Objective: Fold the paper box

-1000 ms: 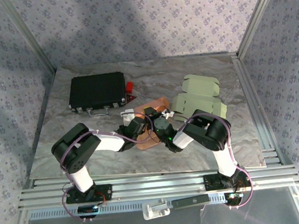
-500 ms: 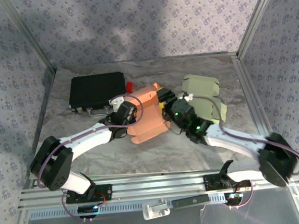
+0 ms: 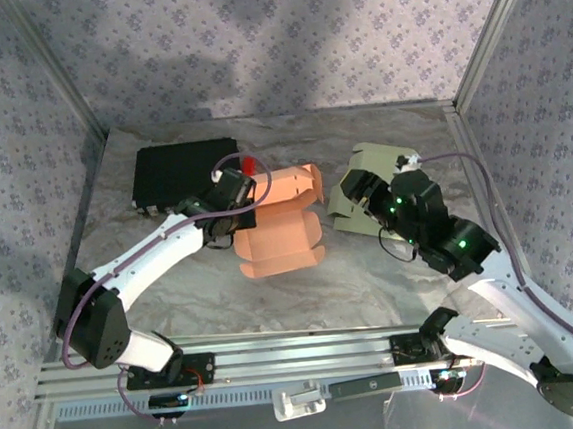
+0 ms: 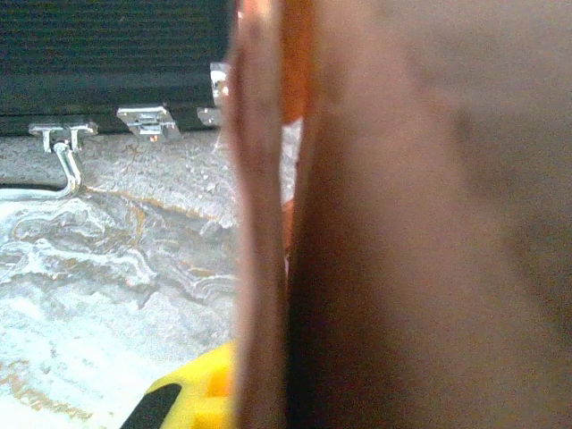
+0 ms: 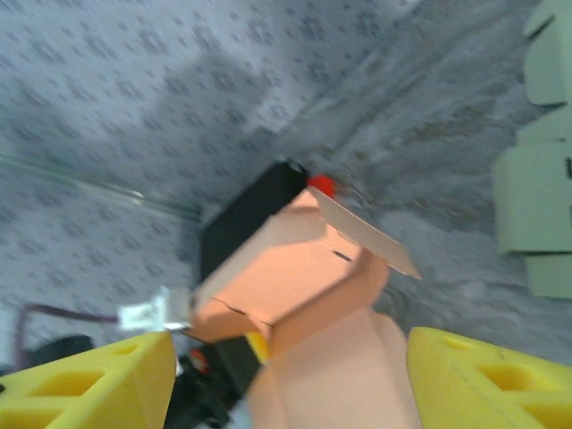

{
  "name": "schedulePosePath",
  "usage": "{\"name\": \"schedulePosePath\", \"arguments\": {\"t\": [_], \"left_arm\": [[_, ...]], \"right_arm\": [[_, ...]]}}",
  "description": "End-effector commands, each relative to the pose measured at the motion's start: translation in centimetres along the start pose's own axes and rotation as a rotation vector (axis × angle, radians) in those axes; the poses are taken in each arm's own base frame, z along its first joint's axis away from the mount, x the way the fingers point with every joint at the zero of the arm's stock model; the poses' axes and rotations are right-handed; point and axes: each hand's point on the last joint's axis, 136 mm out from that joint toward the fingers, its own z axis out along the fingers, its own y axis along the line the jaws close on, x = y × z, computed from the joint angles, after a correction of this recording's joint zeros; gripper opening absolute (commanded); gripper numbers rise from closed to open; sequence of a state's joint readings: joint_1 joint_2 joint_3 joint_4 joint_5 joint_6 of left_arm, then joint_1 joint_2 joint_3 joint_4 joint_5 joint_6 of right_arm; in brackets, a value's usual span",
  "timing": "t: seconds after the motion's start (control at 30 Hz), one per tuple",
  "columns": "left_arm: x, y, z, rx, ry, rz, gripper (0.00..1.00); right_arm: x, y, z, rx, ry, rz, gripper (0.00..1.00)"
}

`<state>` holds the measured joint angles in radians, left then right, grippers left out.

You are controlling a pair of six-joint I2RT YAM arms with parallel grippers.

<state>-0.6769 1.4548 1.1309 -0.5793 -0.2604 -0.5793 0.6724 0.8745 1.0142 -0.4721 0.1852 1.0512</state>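
The orange paper box [image 3: 280, 237] is half-formed and held above the table's middle, its flaps spread open. My left gripper [image 3: 244, 211] is shut on the box's left wall. In the left wrist view that wall [image 4: 375, 223] stands edge-on beside one yellow finger [image 4: 189, 407]; the other finger is hidden behind it. My right gripper [image 3: 349, 196] hangs open to the right of the box, apart from it. Its yellow fingertips [image 5: 89, 384] stand wide with nothing between them, and the paper box [image 5: 313, 295] lies beyond them.
A black case [image 3: 185, 173] with metal latches [image 4: 147, 119] lies at the back left, a small red object [image 3: 247, 165] at its right end. Flat pale-green box blanks [image 3: 388, 165] lie at the back right under the right arm. Frame posts and patterned walls enclose the table.
The right gripper let go of the box, opened and drew back to the right over the green blanks. The left arm lifted the box almost straight up.
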Motion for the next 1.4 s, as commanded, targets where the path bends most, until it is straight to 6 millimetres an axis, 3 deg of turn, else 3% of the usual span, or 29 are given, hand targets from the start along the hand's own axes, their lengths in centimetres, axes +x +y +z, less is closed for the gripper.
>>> {"name": "schedulePosePath", "arguments": {"t": [0.0, 0.13, 0.37, 0.57, 0.77, 1.03, 1.37], "left_arm": [[1.8, 0.4, -1.1, -0.018, 0.104, 0.090, 0.00], [2.4, 0.4, -1.4, -0.035, 0.120, 0.108, 0.00], [3.1, -0.5, -1.3, -0.050, 0.127, 0.130, 0.00], [3.0, -0.9, -2.0, -0.047, 0.116, 0.121, 0.00], [3.0, -1.3, -2.5, -0.038, 0.111, 0.123, 0.00], [3.1, -1.3, -2.8, -0.036, 0.100, 0.120, 0.00], [3.0, -1.5, -2.8, -0.038, 0.096, 0.126, 0.00]], "right_arm": [[2.4, -2.0, 0.0, 0.102, 0.129, -0.129, 0.69], [3.5, -1.8, 1.1, 0.140, 0.175, -0.177, 0.69], [4.1, 1.4, 3.9, 0.161, 0.213, -0.274, 0.71], [4.2, 2.7, 7.2, 0.218, 0.223, -0.310, 0.73], [4.8, 2.2, 10.3, 0.267, 0.239, -0.295, 0.72], [4.2, 0.4, 12.7, 0.298, 0.254, -0.277, 0.72], [5.8, -0.8, 13.0, 0.324, 0.269, -0.277, 0.69]]}}
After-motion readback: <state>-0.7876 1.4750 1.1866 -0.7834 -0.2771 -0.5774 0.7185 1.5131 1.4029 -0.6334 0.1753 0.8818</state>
